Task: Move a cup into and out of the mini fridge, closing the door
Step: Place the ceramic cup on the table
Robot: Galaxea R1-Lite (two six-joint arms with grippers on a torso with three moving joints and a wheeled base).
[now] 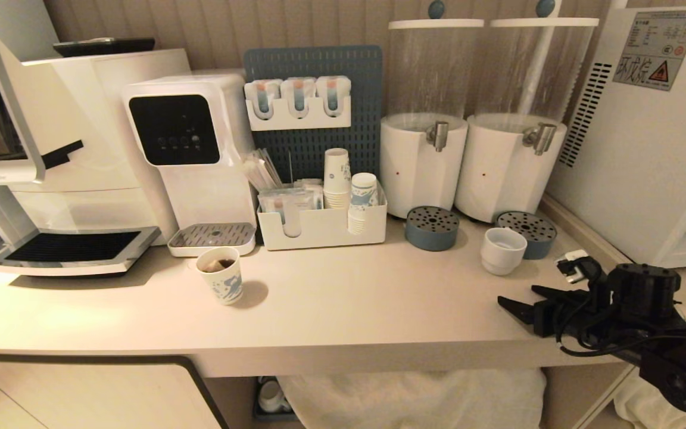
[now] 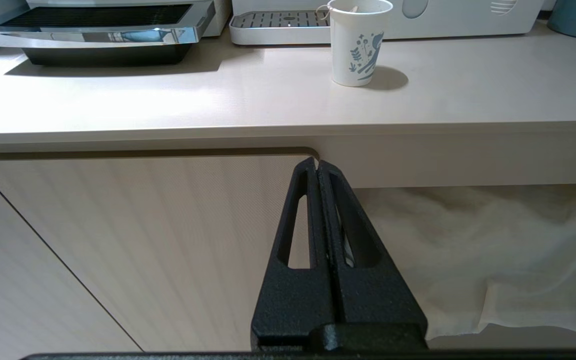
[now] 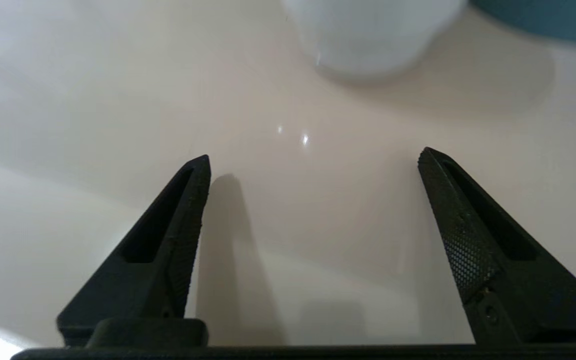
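Observation:
The small white cup (image 1: 502, 250) stands on the counter in front of the right blue drip tray (image 1: 527, 229). My right gripper (image 1: 517, 296) hovers low over the counter just in front of the cup, open and empty, pointing toward it. In the right wrist view the cup (image 3: 368, 35) is beyond the spread fingers of the gripper (image 3: 315, 157), apart from them. The mini fridge (image 1: 646, 149) stands at the far right, sticker side toward me. Its front is cut off by the picture's edge, and the door is out of view. My left gripper (image 2: 316, 162) is shut and empty, parked below the counter edge.
A patterned paper cup (image 1: 221, 275) with a tea bag stands mid-counter. Behind are a water dispenser (image 1: 191, 155), an organiser with stacked paper cups (image 1: 322, 223) and two drink dispensers (image 1: 423, 164). A plug (image 1: 572, 265) sits on my right arm's wrist. A white cloth (image 1: 414, 399) hangs under the counter.

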